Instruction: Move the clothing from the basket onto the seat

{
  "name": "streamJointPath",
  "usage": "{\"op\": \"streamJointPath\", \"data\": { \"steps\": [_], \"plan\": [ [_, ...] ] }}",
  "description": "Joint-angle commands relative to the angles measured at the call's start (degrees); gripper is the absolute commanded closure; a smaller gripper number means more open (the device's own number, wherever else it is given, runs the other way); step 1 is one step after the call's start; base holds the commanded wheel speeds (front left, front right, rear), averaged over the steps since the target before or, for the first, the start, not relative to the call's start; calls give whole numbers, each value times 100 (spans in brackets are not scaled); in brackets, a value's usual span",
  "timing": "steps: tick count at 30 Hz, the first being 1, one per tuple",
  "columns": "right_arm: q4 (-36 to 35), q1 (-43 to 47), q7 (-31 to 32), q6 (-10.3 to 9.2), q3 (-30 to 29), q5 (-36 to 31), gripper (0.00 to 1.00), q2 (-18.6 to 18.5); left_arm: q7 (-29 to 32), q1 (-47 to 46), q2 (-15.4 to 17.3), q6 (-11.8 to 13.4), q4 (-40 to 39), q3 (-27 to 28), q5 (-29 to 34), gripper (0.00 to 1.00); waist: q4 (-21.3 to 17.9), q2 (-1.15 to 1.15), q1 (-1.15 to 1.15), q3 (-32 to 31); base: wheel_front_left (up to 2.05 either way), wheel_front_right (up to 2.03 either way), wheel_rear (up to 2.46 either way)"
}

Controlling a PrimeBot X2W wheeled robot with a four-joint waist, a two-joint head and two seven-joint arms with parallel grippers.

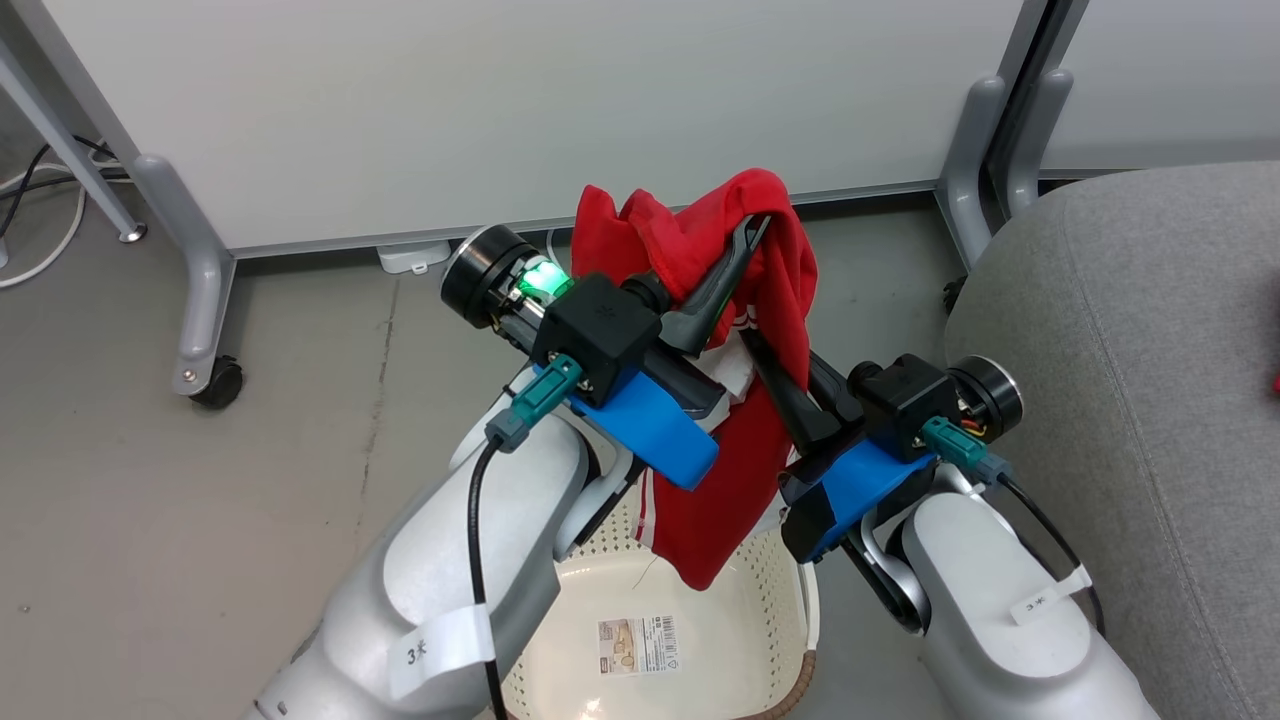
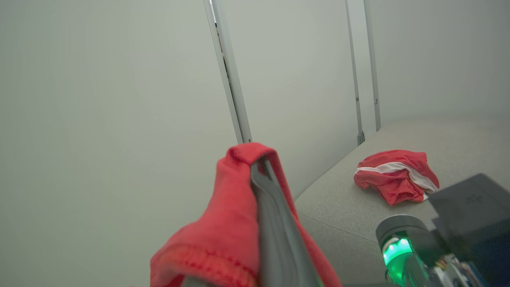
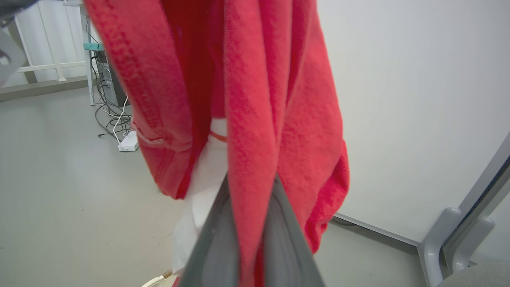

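A red garment with white panels [image 1: 740,470] hangs above the cream basket [image 1: 790,590], its lower end dipping inside the rim. My left gripper [image 1: 752,232] is shut on the garment's top fold; in the left wrist view red cloth [image 2: 227,223] drapes over that gripper [image 2: 261,167]. My right gripper [image 1: 765,350] is shut on the same garment lower down, and the right wrist view has the cloth [image 3: 247,99] pinched in this gripper [image 3: 251,187]. A second red and white garment [image 2: 394,175] lies crumpled on the grey seat [image 2: 342,215].
The seat [image 1: 1120,350] rises at the right, beside the basket. White partition panels [image 1: 520,100] on grey wheeled feet [image 1: 205,300] stand behind. A label sticker [image 1: 637,645] lies on the basket floor. Cables and a white power box [image 3: 128,141] sit on the grey floor.
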Motion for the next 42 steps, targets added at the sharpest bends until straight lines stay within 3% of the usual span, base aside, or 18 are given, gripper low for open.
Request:
{"op": "streamJointPath", "data": {
  "steps": [1,24,26,42],
  "plan": [
    [-14,-79,-6,1,1,35,100,14,-17,28,10,-7,12,32,18,100,-7,0,0,-2,0,0,0],
    [-142,25,-6,1,-57,114,100,22,-16,141,50,-7,102,-31,-20,100,-60,0,0,-19,0,0,0],
    [-156,20,-6,1,-61,136,100,23,-16,146,44,-7,118,-8,-16,0,-64,0,0,-7,0,0,0],
    [-363,54,-7,1,-443,213,100,19,-16,296,108,-7,267,-217,-15,0,-340,0,0,238,0,0,0]
  ]
}}
